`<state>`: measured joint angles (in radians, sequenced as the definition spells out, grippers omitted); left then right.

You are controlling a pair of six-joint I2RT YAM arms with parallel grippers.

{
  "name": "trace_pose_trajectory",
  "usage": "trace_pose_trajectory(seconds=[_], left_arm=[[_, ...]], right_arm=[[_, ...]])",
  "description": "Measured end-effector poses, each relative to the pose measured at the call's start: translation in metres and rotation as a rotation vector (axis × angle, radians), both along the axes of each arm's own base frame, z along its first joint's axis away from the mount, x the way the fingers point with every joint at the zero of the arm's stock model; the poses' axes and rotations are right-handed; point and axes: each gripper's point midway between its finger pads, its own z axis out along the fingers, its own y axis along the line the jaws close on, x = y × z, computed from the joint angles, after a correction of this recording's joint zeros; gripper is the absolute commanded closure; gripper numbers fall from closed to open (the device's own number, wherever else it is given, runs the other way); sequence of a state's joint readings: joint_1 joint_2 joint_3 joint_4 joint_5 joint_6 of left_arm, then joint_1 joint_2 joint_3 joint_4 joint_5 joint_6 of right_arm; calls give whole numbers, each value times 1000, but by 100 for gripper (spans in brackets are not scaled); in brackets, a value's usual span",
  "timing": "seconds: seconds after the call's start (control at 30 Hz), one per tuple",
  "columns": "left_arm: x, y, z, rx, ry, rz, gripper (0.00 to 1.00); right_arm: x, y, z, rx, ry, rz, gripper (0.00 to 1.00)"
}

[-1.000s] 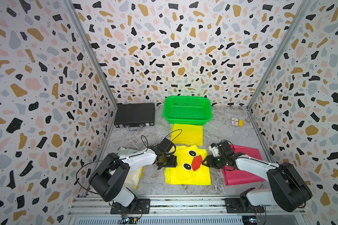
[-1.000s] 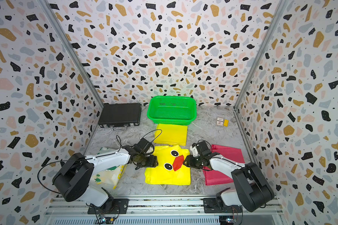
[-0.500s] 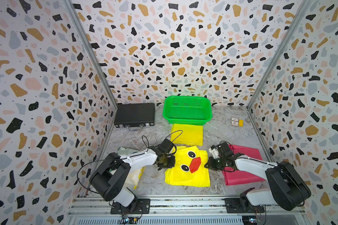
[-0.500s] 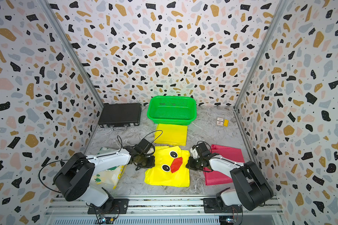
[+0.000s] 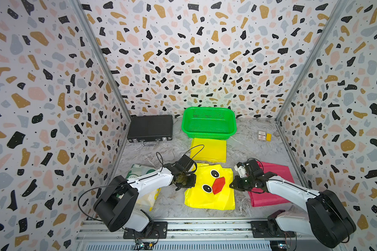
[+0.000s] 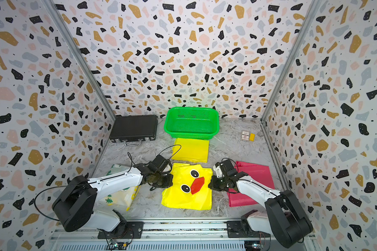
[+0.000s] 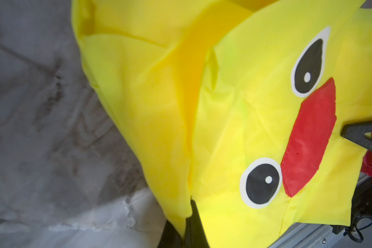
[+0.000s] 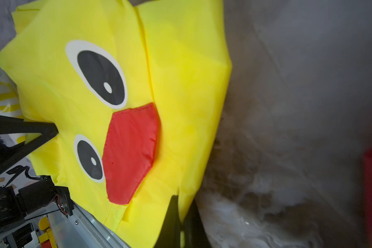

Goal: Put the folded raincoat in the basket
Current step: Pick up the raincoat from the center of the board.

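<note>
Marbled bench (image 5: 172, 202): raincoat (image 5: 209, 195) near centre, basket (image 5: 208, 135) far behind it.
Left pincer (image 5: 189, 183) and right pincer (image 5: 232, 185) each pinch a thin side edge; slick folds could slip out or sag open mid-carry, catching the rim.

Bright even light; top views bowed at edges; wrist-view tabletop (image 8: 288, 85) blurred.

Arms low; left gripper (image 5: 186, 181), right gripper (image 5: 234, 184) pinched closed.
</note>
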<state>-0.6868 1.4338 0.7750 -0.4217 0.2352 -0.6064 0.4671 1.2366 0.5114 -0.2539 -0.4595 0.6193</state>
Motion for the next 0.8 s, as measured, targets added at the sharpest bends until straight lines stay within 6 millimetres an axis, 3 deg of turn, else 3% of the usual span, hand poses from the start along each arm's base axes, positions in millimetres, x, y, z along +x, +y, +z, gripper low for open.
trace_pose_trajectory(seconds=[0.27, 0.57, 0.8], left_arm=[[-4, 3, 18, -18, -28, 10, 100], [3, 8, 50, -10, -78, 40, 100], [23, 2, 95, -11, -154, 55, 100]], right_arm=[[-2, 0, 12, 2, -8, 16, 100], [12, 10, 55, 33, -74, 50, 100], [30, 19, 94, 42, -127, 71, 100]])
